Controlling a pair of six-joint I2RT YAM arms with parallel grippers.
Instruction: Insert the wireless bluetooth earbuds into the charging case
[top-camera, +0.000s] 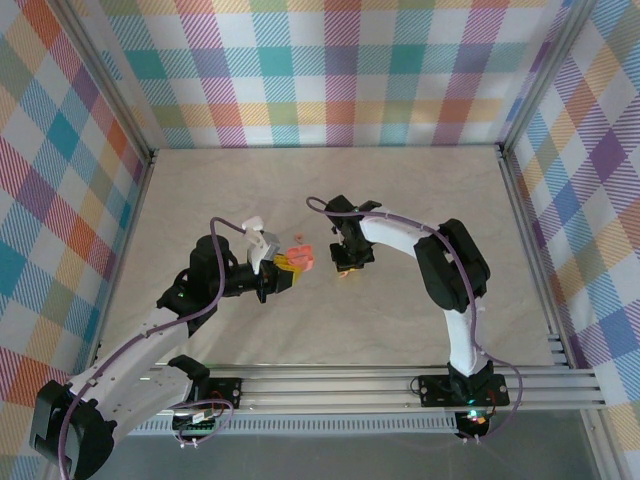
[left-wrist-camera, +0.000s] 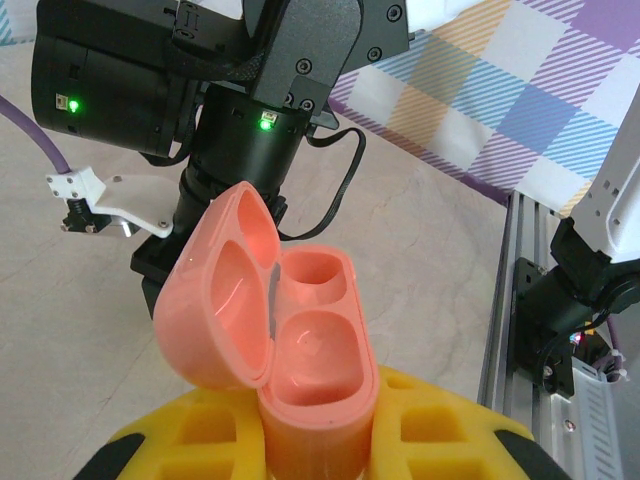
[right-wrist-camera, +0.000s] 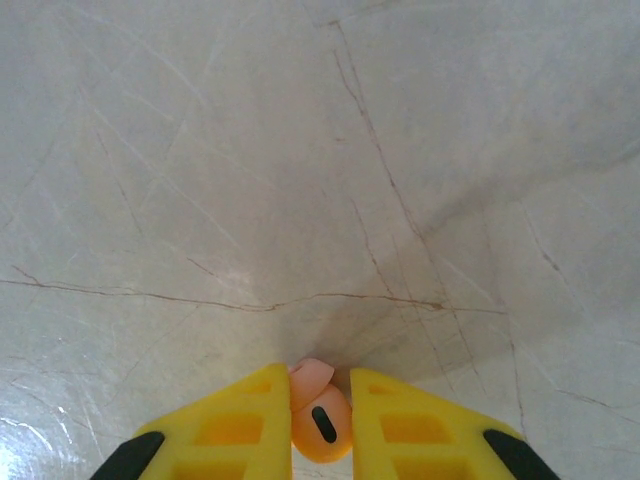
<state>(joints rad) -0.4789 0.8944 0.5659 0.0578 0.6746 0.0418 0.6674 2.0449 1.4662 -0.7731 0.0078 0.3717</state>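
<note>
Both pincers hold orange parts.
The left gripper (left-wrist-camera: 320, 445) clamps the open charging case (left-wrist-camera: 300, 340) between its fingers; the right gripper (right-wrist-camera: 320, 405) pinches an earbud (right-wrist-camera: 322, 435) at its fingertips.

Charging case (left-wrist-camera: 312, 340): base buried in left gripper (left-wrist-camera: 320, 405), cut by bottom edge. Reddish-orange earbud (right-wrist-camera: 322, 432): flanks hidden in right gripper (right-wrist-camera: 318, 375), underside in view. Top view: earbud too small to resolve; left arm (top-camera: 120, 380) base in view

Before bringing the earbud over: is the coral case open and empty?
Open and empty: charging case lid hinged back, both wells bare.
</note>
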